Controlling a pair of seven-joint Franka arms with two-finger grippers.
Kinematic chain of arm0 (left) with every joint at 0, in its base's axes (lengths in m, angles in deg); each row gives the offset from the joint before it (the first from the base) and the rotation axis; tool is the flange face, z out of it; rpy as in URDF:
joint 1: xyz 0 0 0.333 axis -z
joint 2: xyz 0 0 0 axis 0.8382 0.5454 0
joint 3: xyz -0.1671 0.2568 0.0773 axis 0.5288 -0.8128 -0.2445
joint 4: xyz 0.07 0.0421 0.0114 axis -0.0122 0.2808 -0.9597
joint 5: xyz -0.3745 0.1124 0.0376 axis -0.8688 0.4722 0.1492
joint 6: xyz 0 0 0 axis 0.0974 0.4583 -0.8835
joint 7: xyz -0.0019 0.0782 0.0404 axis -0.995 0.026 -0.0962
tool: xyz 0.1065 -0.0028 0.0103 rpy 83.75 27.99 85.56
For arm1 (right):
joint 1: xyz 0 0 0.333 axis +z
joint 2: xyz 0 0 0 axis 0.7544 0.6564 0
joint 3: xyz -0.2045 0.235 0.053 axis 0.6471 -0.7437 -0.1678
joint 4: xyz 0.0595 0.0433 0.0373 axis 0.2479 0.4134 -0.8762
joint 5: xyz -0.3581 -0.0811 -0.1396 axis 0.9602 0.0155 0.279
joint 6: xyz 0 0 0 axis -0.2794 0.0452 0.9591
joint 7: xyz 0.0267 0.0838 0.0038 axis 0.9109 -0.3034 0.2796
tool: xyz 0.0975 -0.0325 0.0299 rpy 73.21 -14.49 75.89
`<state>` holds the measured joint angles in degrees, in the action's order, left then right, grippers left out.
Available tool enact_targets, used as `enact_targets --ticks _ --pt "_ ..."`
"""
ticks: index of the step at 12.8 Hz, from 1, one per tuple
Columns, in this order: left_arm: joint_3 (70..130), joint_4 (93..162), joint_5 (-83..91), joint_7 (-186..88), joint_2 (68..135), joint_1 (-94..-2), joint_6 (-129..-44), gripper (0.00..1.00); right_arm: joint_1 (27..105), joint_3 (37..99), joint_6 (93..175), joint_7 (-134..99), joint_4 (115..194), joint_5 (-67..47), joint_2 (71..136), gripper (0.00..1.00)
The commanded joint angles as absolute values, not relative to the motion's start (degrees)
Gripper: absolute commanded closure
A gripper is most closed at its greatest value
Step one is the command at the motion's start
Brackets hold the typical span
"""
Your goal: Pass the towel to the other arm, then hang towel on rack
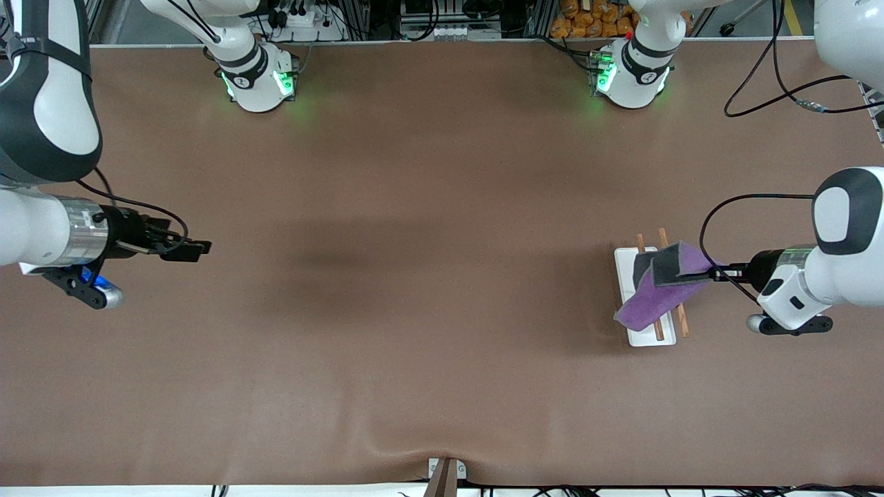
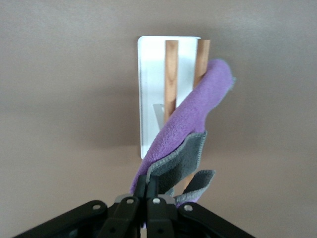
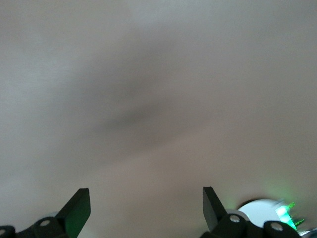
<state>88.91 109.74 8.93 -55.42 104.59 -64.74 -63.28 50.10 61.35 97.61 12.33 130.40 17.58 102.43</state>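
Observation:
The towel point(image 1: 656, 293), purple with a dark grey face, drapes across the two brown rods of the rack point(image 1: 632, 266) at the left arm's end of the table. My left gripper point(image 1: 711, 274) is shut on the towel's grey corner, over the rack's edge. In the left wrist view the towel point(image 2: 190, 116) runs from my fingers point(image 2: 148, 187) over the rods and white base point(image 2: 148, 84). My right gripper point(image 1: 197, 250) is open and empty over bare table at the right arm's end; its fingertips point(image 3: 79, 206) show only the table.
The brown table mat point(image 1: 428, 310) stretches between the arms. Both arm bases point(image 1: 259, 79) stand at the table's edge farthest from the front camera. A black cable point(image 1: 773, 90) lies near the left arm's base. A small bracket point(image 1: 445, 473) sits at the nearest table edge.

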Motion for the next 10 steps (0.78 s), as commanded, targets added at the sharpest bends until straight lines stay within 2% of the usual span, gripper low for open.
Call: enact_targets --ticks 1,4,5,8,10 --pt "89.3 109.3 10.2 -56.7 105.7 -66.0 -63.0 1.0 49.7 60.3 97.9 3.2 131.9 24.5 99.5 0.0" --pt "89.3 109.3 9.9 -56.6 107.1 -65.7 -63.2 1.0 48.4 60.3 99.4 -7.0 132.5 26.8 99.0 0.0" --pt "89.3 109.3 9.8 -56.4 107.6 -65.7 -63.5 1.0 47.8 60.3 101.5 -9.6 135.2 26.9 97.3 0.0" --pt "89.3 109.3 9.8 -56.6 108.1 -65.7 -64.2 1.0 46.6 60.3 113.6 -12.4 152.1 26.9 87.3 0.0" --pt "89.3 109.3 10.0 -56.7 108.0 -66.0 -64.2 1.0 46.6 60.3 118.0 -12.8 159.4 26.9 82.7 0.0"
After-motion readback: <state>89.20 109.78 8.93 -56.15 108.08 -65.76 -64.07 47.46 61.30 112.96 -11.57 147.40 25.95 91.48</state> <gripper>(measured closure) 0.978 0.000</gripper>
